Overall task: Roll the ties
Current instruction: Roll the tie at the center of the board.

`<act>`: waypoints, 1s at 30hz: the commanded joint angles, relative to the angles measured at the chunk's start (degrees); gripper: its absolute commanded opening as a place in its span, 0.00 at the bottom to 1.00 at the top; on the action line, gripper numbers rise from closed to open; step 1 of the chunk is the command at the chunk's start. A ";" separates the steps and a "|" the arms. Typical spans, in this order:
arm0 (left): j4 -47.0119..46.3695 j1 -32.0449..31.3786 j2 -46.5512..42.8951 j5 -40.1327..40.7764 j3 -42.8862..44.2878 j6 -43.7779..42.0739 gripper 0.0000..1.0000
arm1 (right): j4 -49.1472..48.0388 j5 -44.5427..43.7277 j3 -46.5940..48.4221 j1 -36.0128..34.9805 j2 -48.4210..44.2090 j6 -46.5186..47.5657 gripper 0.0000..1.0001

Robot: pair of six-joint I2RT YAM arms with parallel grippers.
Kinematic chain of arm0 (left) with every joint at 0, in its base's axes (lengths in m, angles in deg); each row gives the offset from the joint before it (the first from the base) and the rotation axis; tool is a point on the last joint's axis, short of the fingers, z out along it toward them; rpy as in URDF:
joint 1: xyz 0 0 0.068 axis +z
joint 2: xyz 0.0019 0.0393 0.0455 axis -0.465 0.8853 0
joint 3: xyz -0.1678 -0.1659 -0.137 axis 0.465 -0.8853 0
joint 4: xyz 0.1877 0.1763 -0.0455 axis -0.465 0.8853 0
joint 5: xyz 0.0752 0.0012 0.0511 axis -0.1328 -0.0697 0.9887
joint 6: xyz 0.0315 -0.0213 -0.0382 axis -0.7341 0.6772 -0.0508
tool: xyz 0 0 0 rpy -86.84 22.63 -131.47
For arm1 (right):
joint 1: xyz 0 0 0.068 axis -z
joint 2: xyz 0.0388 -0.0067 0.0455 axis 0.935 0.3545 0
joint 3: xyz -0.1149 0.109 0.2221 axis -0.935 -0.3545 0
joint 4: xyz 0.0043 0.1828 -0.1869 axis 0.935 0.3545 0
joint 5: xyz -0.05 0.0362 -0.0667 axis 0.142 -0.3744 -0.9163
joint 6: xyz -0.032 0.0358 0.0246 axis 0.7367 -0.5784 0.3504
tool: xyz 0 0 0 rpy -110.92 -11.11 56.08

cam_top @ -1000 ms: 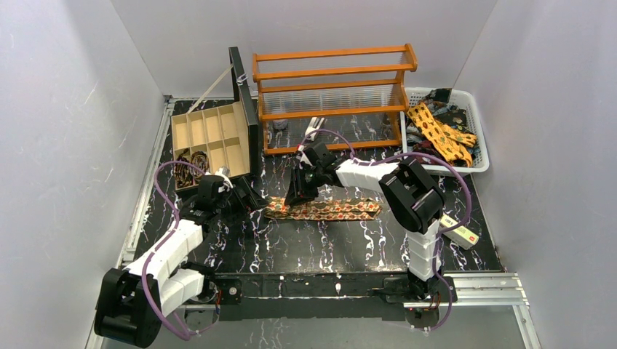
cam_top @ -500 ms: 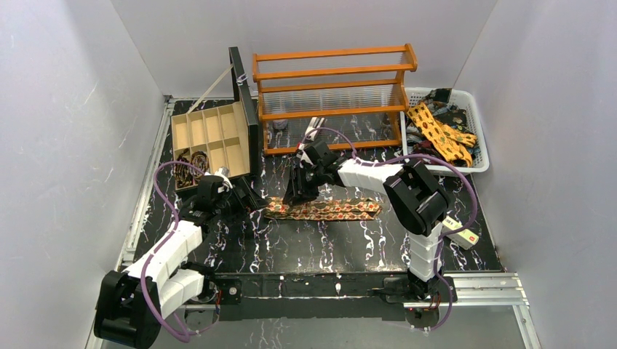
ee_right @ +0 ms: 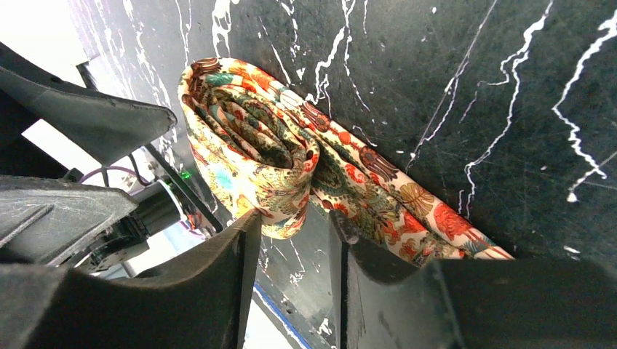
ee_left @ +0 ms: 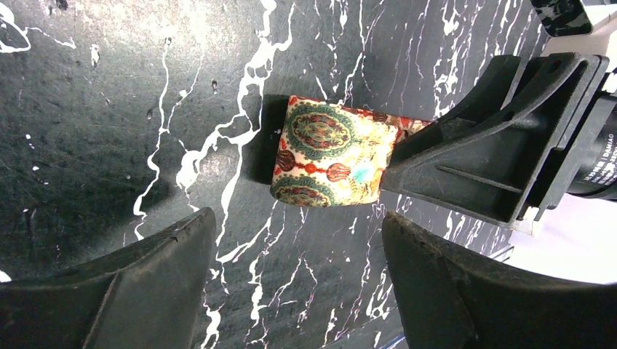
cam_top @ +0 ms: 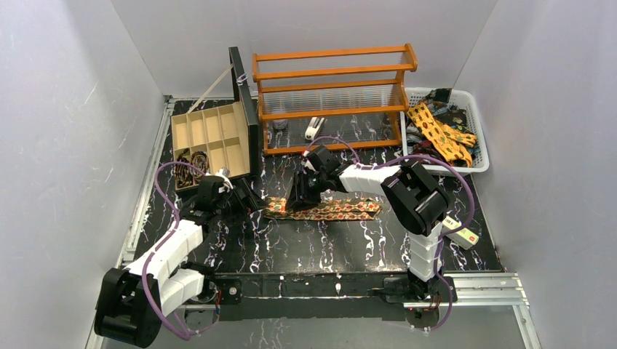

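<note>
One tie (cam_top: 331, 209), red and cream with green motifs, lies flat across the middle of the table. Its left end is wound into a small coil (ee_right: 251, 142) (ee_left: 331, 153), and the flat strip (ee_right: 407, 203) runs off to the right. My right gripper (cam_top: 300, 195) (ee_right: 295, 217) is open. It reaches down at the coil, whose lower edge rests against its fingertips (ee_right: 244, 225). My left gripper (cam_top: 249, 201) (ee_left: 298, 218) stands wide open just left of the coil, apart from it, with only bare table between its fingers.
A wooden compartment box (cam_top: 211, 134) with its lid up stands at the back left, with coiled ties (cam_top: 190, 161) in its near cells. An orange rack (cam_top: 331, 94) is behind. A white basket (cam_top: 479, 138) holds loose ties (cam_top: 436, 134). A small white-and-red box (cam_top: 460, 233) lies near right.
My right gripper has shifted slightly at the coiled end and its jaws have widened a little. A small white object under the rack now shows. The left arm has barely moved.
</note>
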 commanded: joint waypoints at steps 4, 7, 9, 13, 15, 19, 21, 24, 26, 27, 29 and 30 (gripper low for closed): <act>-3.00 0.24 -3.04 -0.02 -4.33 3.20 0.81 | -4.65 -0.34 -2.30 0.28 -0.28 -1.66 0.43; -3.63 0.25 -2.45 -0.33 -4.50 2.83 0.81 | -4.66 0.39 -2.73 0.33 0.33 -1.69 0.41; -4.49 0.25 -1.40 -0.99 -4.18 2.55 0.81 | -4.16 0.72 -2.09 0.33 0.74 -1.24 0.40; -4.96 0.29 -0.12 -1.64 -3.02 2.20 0.80 | -2.98 1.05 -1.03 0.33 -0.33 0.00 0.41; -4.65 0.24 -0.01 -1.60 -2.47 1.66 0.80 | -2.68 1.50 -0.53 0.27 -1.49 0.55 0.47; -4.77 0.25 -0.49 -1.74 -2.19 1.37 0.80 | -1.06 1.17 1.35 0.33 -3.04 1.16 0.52; -5.17 0.25 -0.50 -1.91 -2.37 1.45 0.80 | -2.09 1.46 1.44 0.33 -3.55 0.65 0.52; -5.34 0.32 -0.13 -2.25 -2.34 1.55 0.80 | -3.31 1.25 1.63 0.33 -3.39 -0.21 0.56; -6.13 0.25 0.03 -2.53 -2.65 2.32 0.80 | -3.15 0.28 1.92 0.26 -2.61 -0.55 0.56; -7.18 0.24 0.04 -2.62 -2.98 2.59 0.80 | -2.90 -0.06 2.17 0.31 -1.88 -0.68 0.55; -7.74 0.25 -0.01 -2.65 -3.38 2.86 0.80 | -2.75 -0.14 2.02 0.32 -0.49 -1.12 0.51; -7.86 0.29 -0.01 -2.58 -3.48 2.86 0.80 | -3.28 0.12 1.51 0.33 0.01 -1.51 0.49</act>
